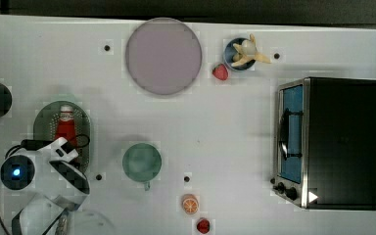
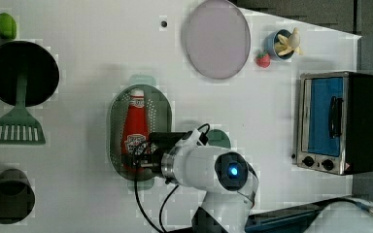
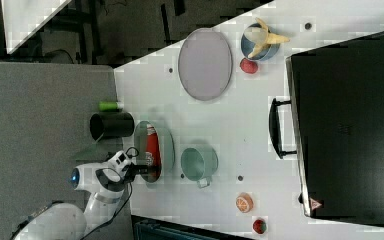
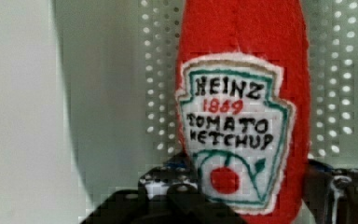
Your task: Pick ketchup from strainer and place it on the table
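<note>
The white table (image 1: 215, 127) carries everything, with dark floor beyond its far edge in the top view. Near the top view's left edge of the table sits the pale green strainer (image 1: 46, 117), and the ketchup (image 1: 66, 128) lies lengthwise inside it, cap toward the table's far edge. The gripper (image 4: 242, 196) is down over the bottle's base end; in the wrist view its dark fingers (image 4: 168, 191) stand partly open on either side of the bottle's lower label, close against it, though whether they grip it I cannot tell. A teal cup (image 1: 142, 163) stands beside the strainer, toward the table's middle.
</note>
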`<act>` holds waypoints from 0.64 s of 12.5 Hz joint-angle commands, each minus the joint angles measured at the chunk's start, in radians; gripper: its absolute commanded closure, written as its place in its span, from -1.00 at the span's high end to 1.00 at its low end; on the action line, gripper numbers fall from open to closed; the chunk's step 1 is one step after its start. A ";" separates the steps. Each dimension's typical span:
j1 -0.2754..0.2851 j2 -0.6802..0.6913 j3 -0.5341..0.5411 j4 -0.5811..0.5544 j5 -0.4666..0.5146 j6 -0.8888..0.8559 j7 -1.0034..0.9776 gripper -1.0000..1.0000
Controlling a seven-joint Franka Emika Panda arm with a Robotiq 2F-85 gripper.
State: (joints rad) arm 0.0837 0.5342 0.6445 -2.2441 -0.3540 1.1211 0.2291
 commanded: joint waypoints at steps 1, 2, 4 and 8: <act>-0.016 -0.144 0.056 0.009 0.051 -0.078 0.050 0.22; -0.029 -0.190 0.073 0.013 0.099 -0.137 0.050 0.22; -0.054 -0.277 0.099 0.035 0.231 -0.256 0.040 0.22; -0.101 -0.405 0.083 0.120 0.397 -0.475 -0.174 0.22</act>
State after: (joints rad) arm 0.0197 0.1328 0.7451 -2.1484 0.0350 0.6519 0.1483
